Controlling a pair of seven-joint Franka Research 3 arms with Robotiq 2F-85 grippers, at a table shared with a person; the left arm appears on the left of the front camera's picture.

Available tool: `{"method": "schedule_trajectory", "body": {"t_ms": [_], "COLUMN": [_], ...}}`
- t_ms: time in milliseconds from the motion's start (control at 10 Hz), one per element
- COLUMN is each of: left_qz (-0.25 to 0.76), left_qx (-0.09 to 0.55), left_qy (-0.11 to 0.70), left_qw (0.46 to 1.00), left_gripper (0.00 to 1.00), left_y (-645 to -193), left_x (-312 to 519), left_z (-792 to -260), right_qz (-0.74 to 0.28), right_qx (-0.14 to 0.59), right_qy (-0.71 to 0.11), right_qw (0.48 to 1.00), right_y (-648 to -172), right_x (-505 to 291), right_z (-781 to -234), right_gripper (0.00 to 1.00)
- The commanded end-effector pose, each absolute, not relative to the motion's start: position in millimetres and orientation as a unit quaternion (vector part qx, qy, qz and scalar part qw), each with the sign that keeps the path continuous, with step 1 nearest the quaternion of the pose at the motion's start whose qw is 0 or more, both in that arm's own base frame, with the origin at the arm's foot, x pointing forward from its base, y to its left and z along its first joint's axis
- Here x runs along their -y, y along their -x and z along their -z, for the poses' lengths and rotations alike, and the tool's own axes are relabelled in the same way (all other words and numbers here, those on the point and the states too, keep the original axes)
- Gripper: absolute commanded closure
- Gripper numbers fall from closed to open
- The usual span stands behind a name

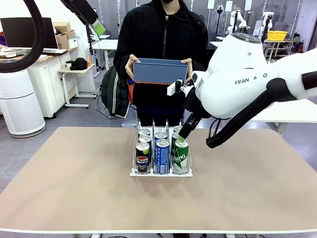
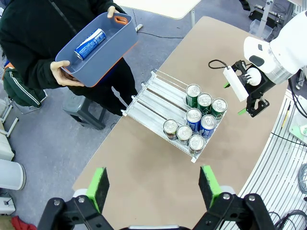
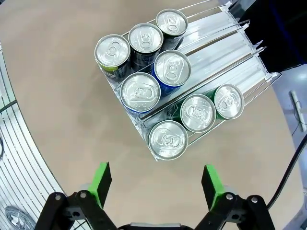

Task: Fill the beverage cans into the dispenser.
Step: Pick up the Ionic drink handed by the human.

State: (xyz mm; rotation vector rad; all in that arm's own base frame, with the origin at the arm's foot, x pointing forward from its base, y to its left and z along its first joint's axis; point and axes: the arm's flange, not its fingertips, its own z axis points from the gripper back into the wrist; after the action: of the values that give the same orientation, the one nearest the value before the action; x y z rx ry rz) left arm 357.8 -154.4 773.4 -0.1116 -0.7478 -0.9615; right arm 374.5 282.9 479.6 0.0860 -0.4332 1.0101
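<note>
I am hovering my released right claw (image 3: 157, 178) over the green can (image 3: 168, 140) at the front edge of the dispenser (image 3: 230, 45); my left claw (image 2: 154, 184) is hanging released too.

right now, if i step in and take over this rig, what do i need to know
Left gripper: open, empty, raised high above the table.
Right gripper: open, empty, just over the front of the green lane.
Dispenser: holds eight upright cans, three Pepsi cans, two blue cans and three green cans, all at the robot's end of the lanes.
The person holds the blue bin at the far side; one loose blue can lies in it.
Done: eight cans loaded.
Left: the can in the bin, probably for the middle lane.
</note>
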Motion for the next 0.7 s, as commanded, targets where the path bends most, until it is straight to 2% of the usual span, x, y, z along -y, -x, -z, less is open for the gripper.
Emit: {"method": "schedule_trajectory", "body": {"t_ms": [0,500,600], "left_qz": [0.453,0.453,0.453], "left_qx": [0.35,0.35,0.35], "left_qy": [0.058,0.058,0.058], "left_qw": [0.818,0.818,0.818], "left_gripper": [0.0,0.0,0.0], "left_y": [-358,-358,-358], "left_x": [154,154,154], "left_z": [-773,-773,-773], "right_qz": [-0.481,-0.48,-0.51], "right_qx": [0.206,0.206,0.215], "right_qy": [-0.036,-0.041,-0.063], "right_qw": [0.851,0.852,0.83], "right_y": [-378,-375,-378], "right_x": [-283,-283,-267], "right_z": [-480,-480,-506], "right_gripper": [0.0,0.0,0.0]}}
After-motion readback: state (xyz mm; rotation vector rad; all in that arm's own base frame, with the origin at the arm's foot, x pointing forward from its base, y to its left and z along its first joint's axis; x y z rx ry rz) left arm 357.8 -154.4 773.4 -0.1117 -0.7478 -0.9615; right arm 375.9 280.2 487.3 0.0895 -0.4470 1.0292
